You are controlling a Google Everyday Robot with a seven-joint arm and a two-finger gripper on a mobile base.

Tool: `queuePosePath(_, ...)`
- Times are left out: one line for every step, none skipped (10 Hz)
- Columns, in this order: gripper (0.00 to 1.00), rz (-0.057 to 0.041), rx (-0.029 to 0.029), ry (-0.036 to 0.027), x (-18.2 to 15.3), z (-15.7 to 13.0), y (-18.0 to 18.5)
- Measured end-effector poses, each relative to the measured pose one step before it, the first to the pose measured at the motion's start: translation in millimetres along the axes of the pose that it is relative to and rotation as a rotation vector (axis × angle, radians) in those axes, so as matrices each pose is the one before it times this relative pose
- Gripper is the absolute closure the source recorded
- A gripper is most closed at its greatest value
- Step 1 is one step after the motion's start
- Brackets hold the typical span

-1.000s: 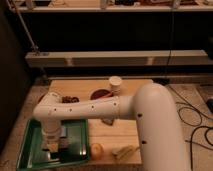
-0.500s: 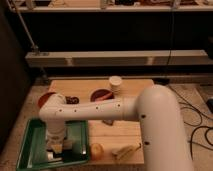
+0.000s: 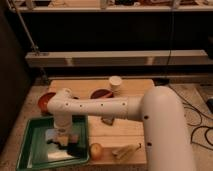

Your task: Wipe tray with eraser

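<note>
The green tray (image 3: 30, 150) lies at the lower left, on the near left corner of the wooden table. My arm reaches in from the right, and its white wrist points straight down over the tray. My gripper (image 3: 63, 141) is low inside the tray, near its middle-right part. A pale blue-grey patch (image 3: 54, 135) lies on the tray floor just left of the gripper. The eraser is hidden; I cannot pick it out under the gripper.
A red bowl (image 3: 46, 101) sits behind the tray and a darker bowl (image 3: 102, 93) and white cup (image 3: 116, 83) stand farther back. An orange fruit (image 3: 96, 149) and a tan object (image 3: 125, 149) lie right of the tray. A metal shelf rail (image 3: 120, 57) runs behind the table.
The wrist and gripper have shifted a little to the right across the tray floor. The tray and other objects have stayed put.
</note>
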State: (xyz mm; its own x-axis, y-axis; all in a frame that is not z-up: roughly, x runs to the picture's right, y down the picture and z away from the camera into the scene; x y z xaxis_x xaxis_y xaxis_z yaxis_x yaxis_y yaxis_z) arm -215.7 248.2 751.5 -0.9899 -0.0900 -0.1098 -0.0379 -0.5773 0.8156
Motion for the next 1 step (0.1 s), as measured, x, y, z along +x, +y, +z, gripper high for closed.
queuePosePath(1.0,-0.00582,-0.00733,-0.00091,5.58,-3.71,4.89)
